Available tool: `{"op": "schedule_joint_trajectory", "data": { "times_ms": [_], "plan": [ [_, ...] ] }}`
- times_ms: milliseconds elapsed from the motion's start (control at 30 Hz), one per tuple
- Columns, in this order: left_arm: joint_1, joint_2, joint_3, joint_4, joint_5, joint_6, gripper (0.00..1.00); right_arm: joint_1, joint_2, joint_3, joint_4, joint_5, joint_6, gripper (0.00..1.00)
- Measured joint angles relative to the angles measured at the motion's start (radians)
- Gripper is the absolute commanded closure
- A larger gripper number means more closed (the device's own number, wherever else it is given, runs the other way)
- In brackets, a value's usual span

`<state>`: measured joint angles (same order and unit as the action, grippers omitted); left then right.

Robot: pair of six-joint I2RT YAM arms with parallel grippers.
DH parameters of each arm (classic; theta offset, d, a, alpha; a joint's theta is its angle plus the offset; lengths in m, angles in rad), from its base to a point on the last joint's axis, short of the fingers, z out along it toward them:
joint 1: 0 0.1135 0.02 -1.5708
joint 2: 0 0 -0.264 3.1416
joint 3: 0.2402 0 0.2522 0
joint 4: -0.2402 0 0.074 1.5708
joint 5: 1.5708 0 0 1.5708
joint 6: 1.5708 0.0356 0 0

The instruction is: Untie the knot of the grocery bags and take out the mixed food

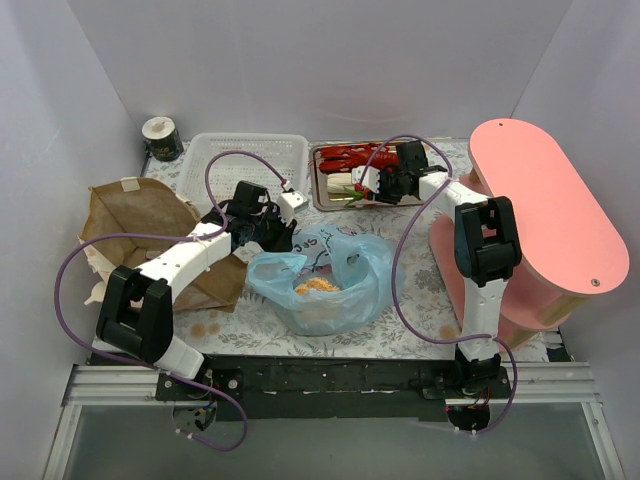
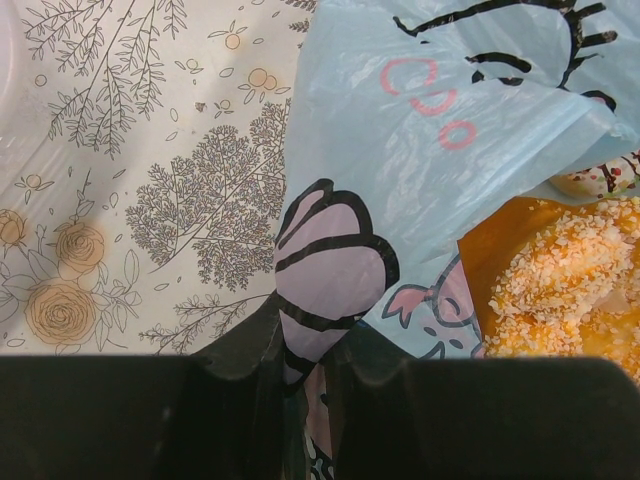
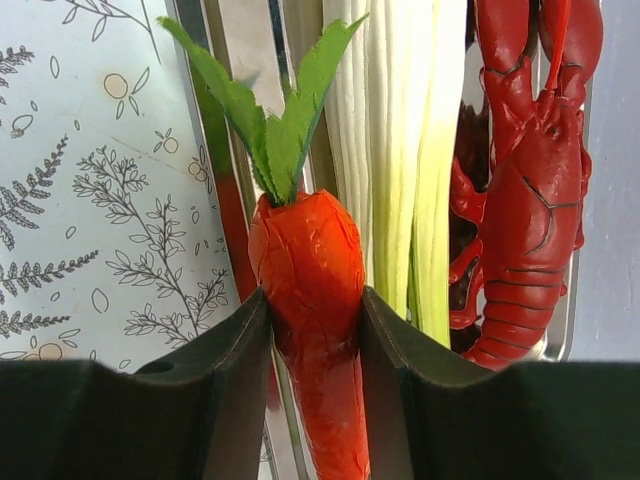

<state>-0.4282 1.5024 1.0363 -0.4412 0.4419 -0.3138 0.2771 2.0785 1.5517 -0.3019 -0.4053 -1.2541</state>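
Observation:
The light-blue plastic bag point(image 1: 325, 280) lies open mid-table with the orange cupcake-like piece point(image 1: 318, 287) inside; the piece also shows in the left wrist view point(image 2: 560, 290). My left gripper point(image 2: 305, 370) is shut on the bag's printed edge point(image 2: 330, 260), at the bag's left side in the top view point(image 1: 268, 232). My right gripper point(image 3: 313, 340) is opening around the orange carrot point(image 3: 310, 270) at the steel tray point(image 1: 325, 185), beside the white-green leek point(image 3: 400, 150) and red lobster point(image 3: 530, 190). The brown paper bag point(image 1: 130, 230) lies at the left.
A white slotted basket point(image 1: 250, 155) stands at the back beside the tray. A roll point(image 1: 161, 138) sits in the back left corner. A pink two-level stand point(image 1: 545, 215) fills the right side. A floral cloth point(image 2: 150, 180) covers the table.

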Motion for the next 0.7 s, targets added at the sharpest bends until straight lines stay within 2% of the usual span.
{"op": "schedule_joint_trajectory", "data": {
  "times_ms": [233, 367, 700],
  "plan": [
    [0.000, 0.000, 0.000, 0.000, 0.000, 0.000, 0.84, 0.000, 0.000, -0.011, 0.029, 0.016, 0.005, 0.51],
    [0.000, 0.000, 0.000, 0.000, 0.000, 0.000, 0.84, 0.000, 0.000, -0.011, 0.044, 0.026, 0.021, 0.42],
    [0.000, 0.000, 0.000, 0.001, 0.000, 0.000, 0.84, 0.000, 0.001, -0.011, 0.058, 0.037, 0.062, 0.40]
  ]
}}
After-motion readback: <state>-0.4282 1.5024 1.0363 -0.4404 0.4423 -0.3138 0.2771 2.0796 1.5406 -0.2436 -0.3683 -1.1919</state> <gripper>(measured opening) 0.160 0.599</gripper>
